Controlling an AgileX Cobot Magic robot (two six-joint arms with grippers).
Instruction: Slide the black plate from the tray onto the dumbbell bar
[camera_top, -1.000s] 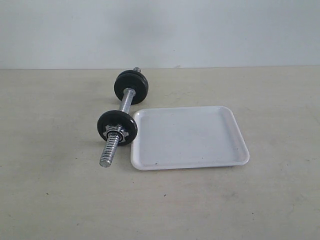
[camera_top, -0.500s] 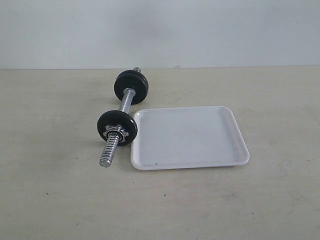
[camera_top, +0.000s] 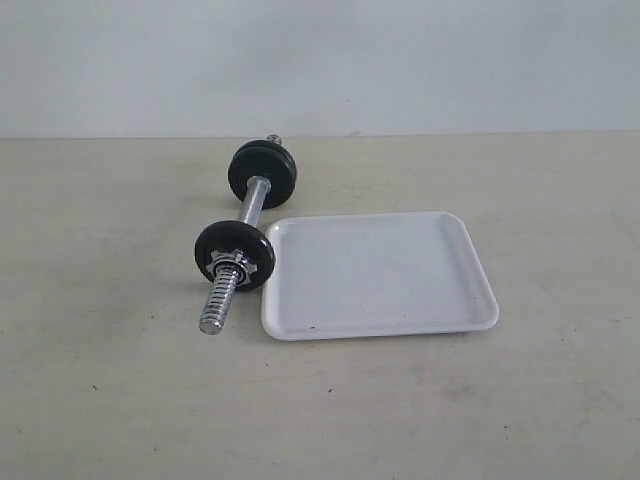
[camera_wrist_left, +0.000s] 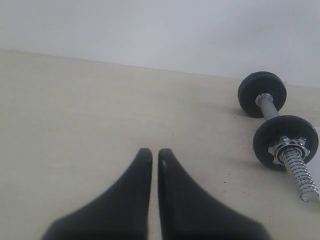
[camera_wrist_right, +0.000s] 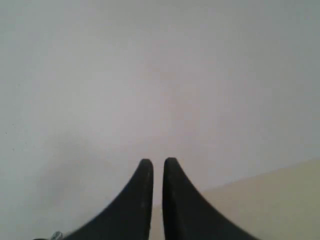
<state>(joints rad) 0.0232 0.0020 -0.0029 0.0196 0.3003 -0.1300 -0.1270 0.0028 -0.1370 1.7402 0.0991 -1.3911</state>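
ok so the black plate (camera_top: 240, 238) is sitting on the dumbbell bar (camera_top: 253, 200), up on edge near the near end; a chrome collar (camera_top: 230, 263) is snug against its near face, and the coarse threaded end (camera_top: 220, 297) pokes out past that toward the near left. The bar lies flat on the bench (camera_top: 120, 380) and runs from near-left to far-right; the far end has more black discs (camera_top: 262, 172), looks like two stacked together but honestly hard to be sure.

The tray (camera_top: 380, 275) is just to the right of the bar, white, lying flat; the plate's right edge comes right up to the tray's far-left corner, can't tell if they actually touch. Behind it all is a plain pale wall (camera_top: 400, 60).

Left gripper (camera_wrist_left: 155, 152) hangs over bare bench well apart from the dumbbell; its fingers are together with only a sliver of a gap showing. Right gripper (camera_wrist_right: 157, 161) is the same deal, fingers together with a thin slit between; its camera mostly sees wall plus a strip of bench.
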